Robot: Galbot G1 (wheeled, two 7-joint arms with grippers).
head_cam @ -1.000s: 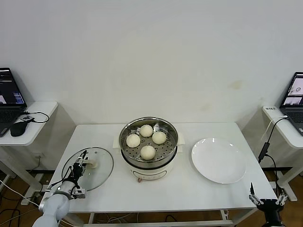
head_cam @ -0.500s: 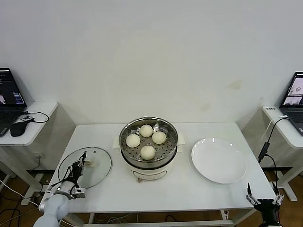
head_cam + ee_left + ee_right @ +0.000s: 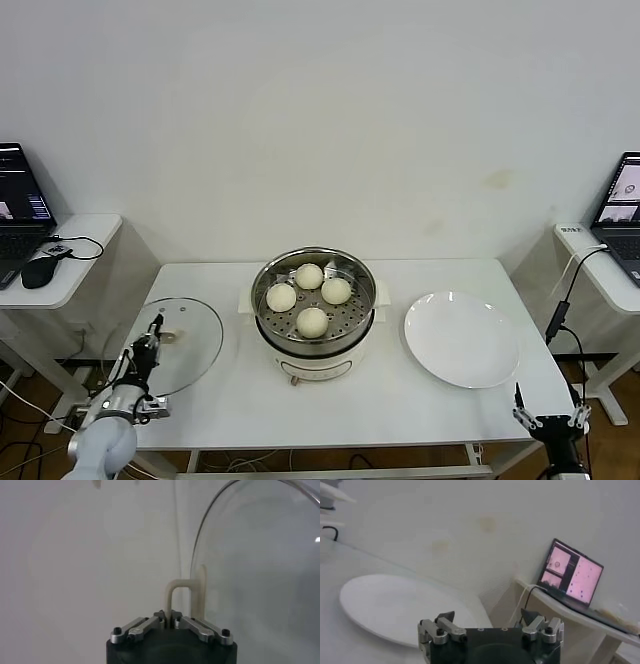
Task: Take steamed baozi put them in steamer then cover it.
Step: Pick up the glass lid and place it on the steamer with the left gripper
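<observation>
A white table [image 3: 400, 405] is seen before a plain pale wall, flanked on each side by a small side desk on which an open laptop [image 3: 20, 205] is set; a black mouse [image 3: 38, 272] is laid by the left one. At the table's middle the steamer [image 3: 314, 312] is placed, its steel pot uncovered, and four steamed baozi [image 3: 313, 321] are seen resting on the perforated tray inside, close together. To its right a flat white plate [image 3: 462, 338] is laid, bare.

Over at the table's left edge, the cover [image 3: 178, 340] is held tilted, raised off the surface, its glass face turned toward the steamer. The left gripper [image 3: 152, 330] is clamped tight on the cover's cream handle [image 3: 180, 600]; in the left wrist view the jaws are seen pinched together around the handle's bar, with the glass dome standing just beside them. The cover is kept well apart from the steamer, to its left.

The right gripper [image 3: 548, 420] is parked low at the table's front right corner, near the plate, its fingers [image 3: 445, 617] spread wide with nothing between them.
</observation>
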